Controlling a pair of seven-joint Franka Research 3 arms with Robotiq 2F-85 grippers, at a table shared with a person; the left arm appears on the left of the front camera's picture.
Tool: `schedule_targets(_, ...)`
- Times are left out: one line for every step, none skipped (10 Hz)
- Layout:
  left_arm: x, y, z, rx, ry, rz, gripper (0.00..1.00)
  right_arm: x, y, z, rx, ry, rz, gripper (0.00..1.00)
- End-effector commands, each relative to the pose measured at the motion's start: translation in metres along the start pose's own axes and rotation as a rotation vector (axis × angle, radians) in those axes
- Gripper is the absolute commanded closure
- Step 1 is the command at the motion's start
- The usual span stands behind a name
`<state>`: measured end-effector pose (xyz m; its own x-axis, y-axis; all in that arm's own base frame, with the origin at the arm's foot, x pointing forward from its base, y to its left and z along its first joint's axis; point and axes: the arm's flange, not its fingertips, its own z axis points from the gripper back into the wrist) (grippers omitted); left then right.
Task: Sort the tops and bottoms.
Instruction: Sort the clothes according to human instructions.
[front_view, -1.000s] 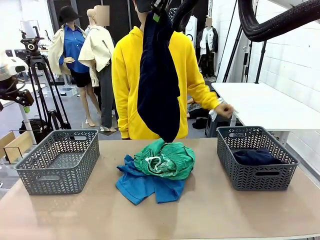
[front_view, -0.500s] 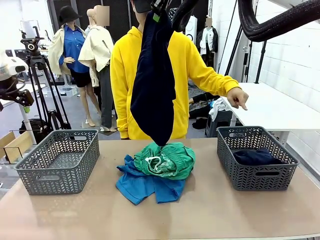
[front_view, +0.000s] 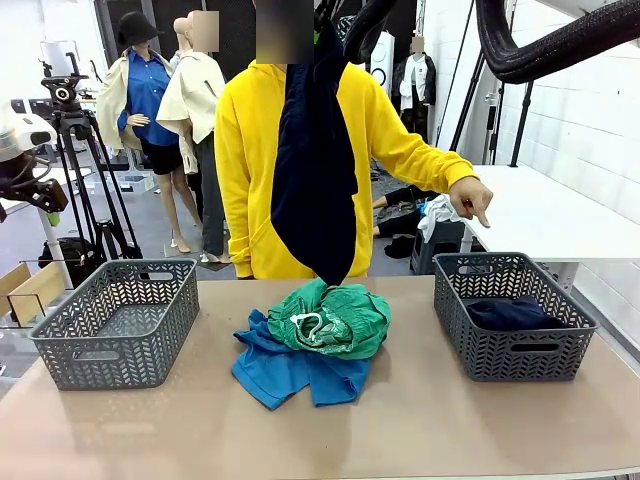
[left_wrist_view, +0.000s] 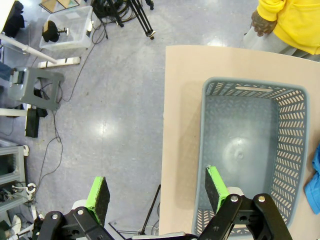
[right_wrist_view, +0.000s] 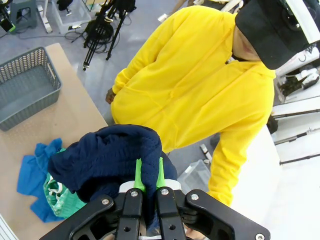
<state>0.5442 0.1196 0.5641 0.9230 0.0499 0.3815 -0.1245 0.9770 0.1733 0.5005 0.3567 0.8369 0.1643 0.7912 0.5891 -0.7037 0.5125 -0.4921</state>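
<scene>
Clearance first: my right gripper (right_wrist_view: 149, 172) pinches the soft dark navy garment (front_view: 315, 170), so I'd carry its tail over the rim of the right grey lattice basket (front_view: 515, 350).

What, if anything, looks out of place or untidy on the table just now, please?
Nothing is damaged or spilled, but the bright green shorts lie crumpled atop the bright blue shirt in a loose heap mid-table, between the two grey plastic baskets. The dark navy garment dangles high from the shut right gripper.
</scene>
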Motion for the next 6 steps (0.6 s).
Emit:
schedule_targets(0.0002,0.0014,0.0006,0.011,0.006,-0.014,0.0,0.0004,-0.0001,0.002,-0.008,0.001,0.0,1.0)
schedule_targets(0.0002,0.0014,0.0006,0.011,0.006,-0.014,0.0,0.0004,-0.0001,0.002,-0.008,0.001,0.0,1.0)
schedule_targets(0.0002,0.0014,0.0006,0.011,0.006,-0.014,0.0,0.0004,-0.0001,0.002,-0.008,0.001,0.0,1.0)
schedule_targets(0.0002,0.0014,0.0006,0.011,0.006,-0.014,0.0,0.0004,-0.0001,0.002,-0.008,0.001,0.0,1.0)
schedule_targets(0.0002,0.0014,0.0006,0.011,0.006,-0.014,0.0,0.0004,-0.0001,0.002,-0.008,0.001,0.0,1.0)
schedule_targets(0.0002,0.0014,0.0006,0.011,0.006,-0.014,0.0,0.0004,-0.0001,0.002,-0.008,0.001,0.0,1.0)
